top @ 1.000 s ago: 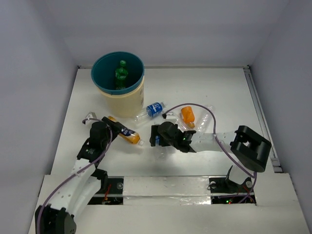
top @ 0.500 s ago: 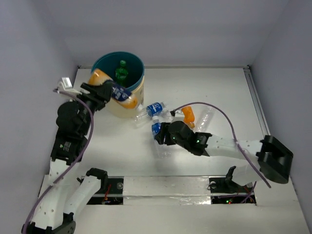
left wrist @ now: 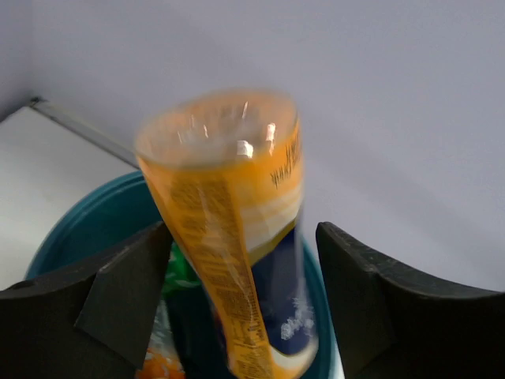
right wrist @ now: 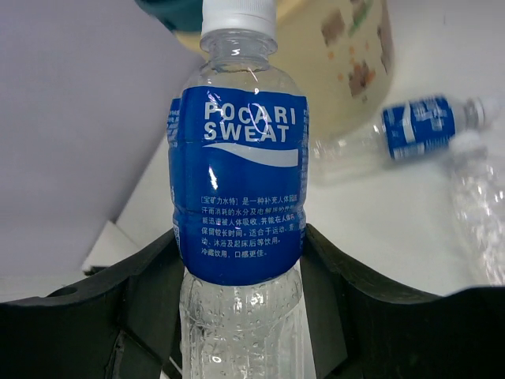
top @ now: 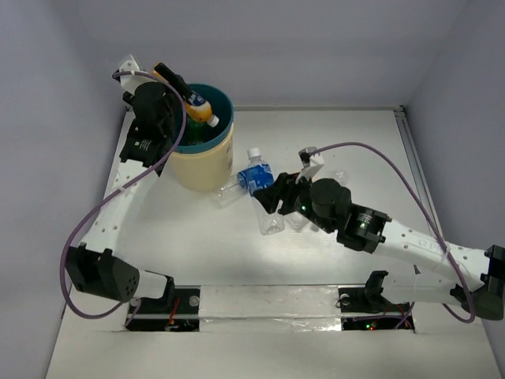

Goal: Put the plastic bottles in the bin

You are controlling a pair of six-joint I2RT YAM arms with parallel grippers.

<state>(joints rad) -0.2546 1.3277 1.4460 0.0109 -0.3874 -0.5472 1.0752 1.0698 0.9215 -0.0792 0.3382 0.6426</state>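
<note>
Your left hand [left wrist: 237, 268], raised over the bin's [top: 207, 162] rim, spreads around the orange bottle [left wrist: 229, 197]. Your right hand [right wrist: 241, 268] pinches the blue-labelled bottle [right wrist: 237, 189] right of the bin, with other bottles beyond.

Top view looks down on the whole counter [top: 355, 150] from behind; wrist views peer closely past their fingers [left wrist: 379, 308]; all three share the bin [top: 207, 162].
</note>
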